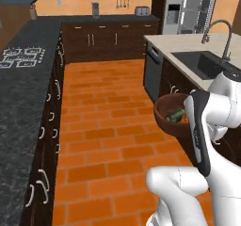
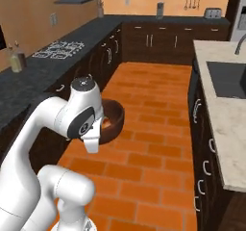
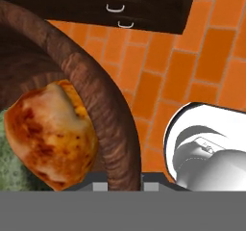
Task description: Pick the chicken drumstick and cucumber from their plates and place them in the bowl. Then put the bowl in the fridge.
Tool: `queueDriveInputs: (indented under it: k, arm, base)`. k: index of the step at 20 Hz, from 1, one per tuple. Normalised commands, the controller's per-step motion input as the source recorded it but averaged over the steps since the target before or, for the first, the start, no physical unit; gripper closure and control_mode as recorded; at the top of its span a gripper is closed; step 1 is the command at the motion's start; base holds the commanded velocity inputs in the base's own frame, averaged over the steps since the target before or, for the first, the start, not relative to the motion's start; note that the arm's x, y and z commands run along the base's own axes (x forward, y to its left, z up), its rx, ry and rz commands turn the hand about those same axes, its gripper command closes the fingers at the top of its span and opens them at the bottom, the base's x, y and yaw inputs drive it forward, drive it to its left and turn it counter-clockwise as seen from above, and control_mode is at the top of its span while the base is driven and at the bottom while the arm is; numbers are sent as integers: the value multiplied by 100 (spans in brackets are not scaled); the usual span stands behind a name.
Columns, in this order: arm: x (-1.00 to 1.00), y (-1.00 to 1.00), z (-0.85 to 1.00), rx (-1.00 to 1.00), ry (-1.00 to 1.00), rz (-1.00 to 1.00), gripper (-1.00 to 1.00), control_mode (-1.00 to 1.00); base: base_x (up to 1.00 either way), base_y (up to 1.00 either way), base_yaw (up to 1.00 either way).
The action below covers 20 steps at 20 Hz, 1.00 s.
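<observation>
Hand clamped on bowl (image 1: 165, 117) rim, drumstick (image 3: 50, 134) and cucumber (image 1: 176, 115) aboard | fridge (image 1: 190, 8) far ahead, right.

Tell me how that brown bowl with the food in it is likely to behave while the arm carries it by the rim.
The bowl, apparently held at one edge over the floor, may tend to tilt. It looks rigid and wooden, so it shouldn't flex. The drumstick and cucumber lie loose inside and could slide.

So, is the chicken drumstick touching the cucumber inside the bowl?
Touching. The hand view shows the chicken drumstick lying against the cucumber inside the bowl, no gap between.
</observation>
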Motion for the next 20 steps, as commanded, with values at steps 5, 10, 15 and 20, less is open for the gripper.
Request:
queueDriveInputs:
  k: [5,10,15,20]
  arm:
    - [0,0,0,0,0,0,100,100]
    - [0,0,0,0,0,0,100,100]
    - [0,0,0,0,0,0,100,100]
    - [0,0,0,0,0,0,100,100]
  base:
    - [100,5,-23]
    - [100,0,-14]
    - [100,0,-12]
    - [100,2,-14]
